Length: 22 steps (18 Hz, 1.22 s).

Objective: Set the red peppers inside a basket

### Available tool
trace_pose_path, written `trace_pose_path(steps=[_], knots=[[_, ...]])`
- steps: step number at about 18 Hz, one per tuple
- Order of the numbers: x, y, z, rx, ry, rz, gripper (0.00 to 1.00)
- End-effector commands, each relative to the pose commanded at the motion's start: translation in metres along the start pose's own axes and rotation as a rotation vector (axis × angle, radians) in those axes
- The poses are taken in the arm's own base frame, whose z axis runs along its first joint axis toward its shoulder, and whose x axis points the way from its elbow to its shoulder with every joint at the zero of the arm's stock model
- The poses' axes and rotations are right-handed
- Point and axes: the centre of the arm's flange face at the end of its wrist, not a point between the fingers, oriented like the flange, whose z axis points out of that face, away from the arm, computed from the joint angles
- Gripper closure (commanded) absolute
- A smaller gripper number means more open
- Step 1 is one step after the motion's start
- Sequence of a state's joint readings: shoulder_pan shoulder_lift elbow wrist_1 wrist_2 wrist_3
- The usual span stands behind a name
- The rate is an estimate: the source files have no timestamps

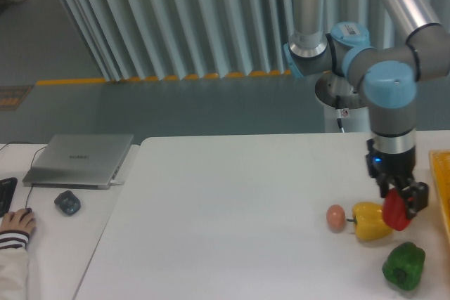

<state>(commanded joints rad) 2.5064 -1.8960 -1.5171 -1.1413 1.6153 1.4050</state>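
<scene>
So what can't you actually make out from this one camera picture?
- The basket: the right edge cuts it off; only its rim shows, so its contents are unknown.
- The red pepper: the gripper covers its top.
- The small pinkish object: too small to identify.
- The person's hand: cut off at the left edge.
</scene>
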Motion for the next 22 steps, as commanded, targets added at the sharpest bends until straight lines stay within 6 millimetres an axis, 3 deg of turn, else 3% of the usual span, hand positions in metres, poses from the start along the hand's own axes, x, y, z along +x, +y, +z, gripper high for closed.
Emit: trace_pose_path(steps=[7, 12, 13, 14, 18, 19, 21, 22], knots=[[-0.024, 0.049, 0.0, 0.02, -0.041, 0.015, 0.5], [-0.028, 0.103, 0.018, 0.003, -0.001, 0.176, 0.5], [-0.022, 0.111, 0.03, 0.001, 0.022, 0.249, 0.47], [-0.018, 0.115, 0.038, 0.006, 0.037, 0.279, 0.47], [-0.018, 0.127, 0.04, 0.005, 0.047, 0.348, 0.49], [-0.018, 0.131, 0.041, 0.007, 0.05, 0.362, 0.45], [-0.018, 0.131, 0.04, 0.007, 0.049, 0.364, 0.03], [-0.017, 0.128, 0.04, 0.007, 0.049, 0.359, 0.0]])
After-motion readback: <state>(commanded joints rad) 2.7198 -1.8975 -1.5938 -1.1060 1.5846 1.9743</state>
